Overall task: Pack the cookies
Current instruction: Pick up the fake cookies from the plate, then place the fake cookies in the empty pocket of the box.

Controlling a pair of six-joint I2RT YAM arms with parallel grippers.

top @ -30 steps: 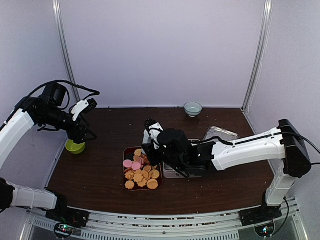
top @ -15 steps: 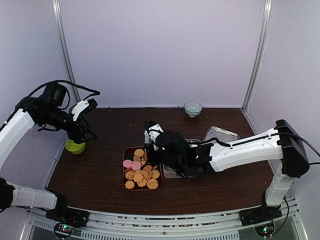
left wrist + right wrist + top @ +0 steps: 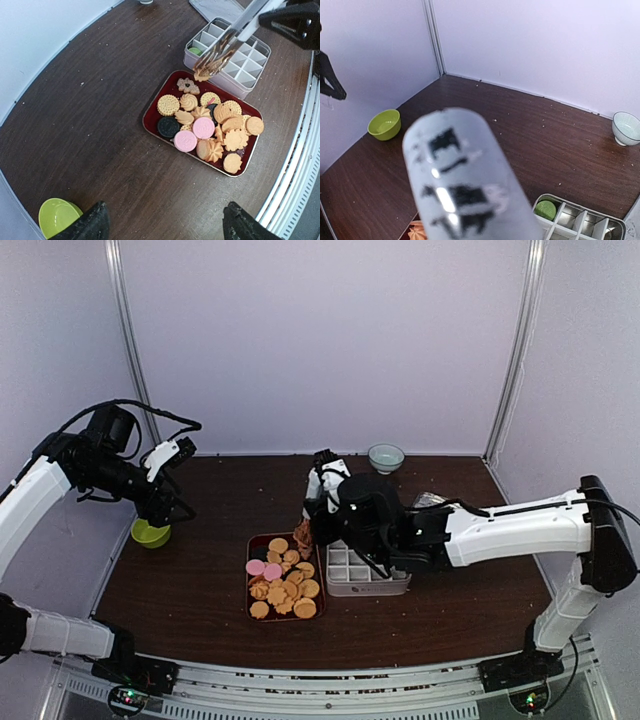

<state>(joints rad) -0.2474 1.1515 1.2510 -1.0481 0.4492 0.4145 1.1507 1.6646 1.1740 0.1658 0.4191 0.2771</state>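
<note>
Early stage. Only one green cookie point(image 3: 196, 50) is seen in the divided box point(image 3: 235, 89). Most cookies point(image 3: 210, 125) are left in the red tray point(image 3: 150, 112). Tongs point(image 3: 227, 42) are clamped by the right gripper point(image 3: 322, 483), and a tan cookie point(image 3: 201, 76) is pinched at their tip, between tray and box. The left gripper point(image 3: 165, 224) is held spread, gripping nothing.
</note>
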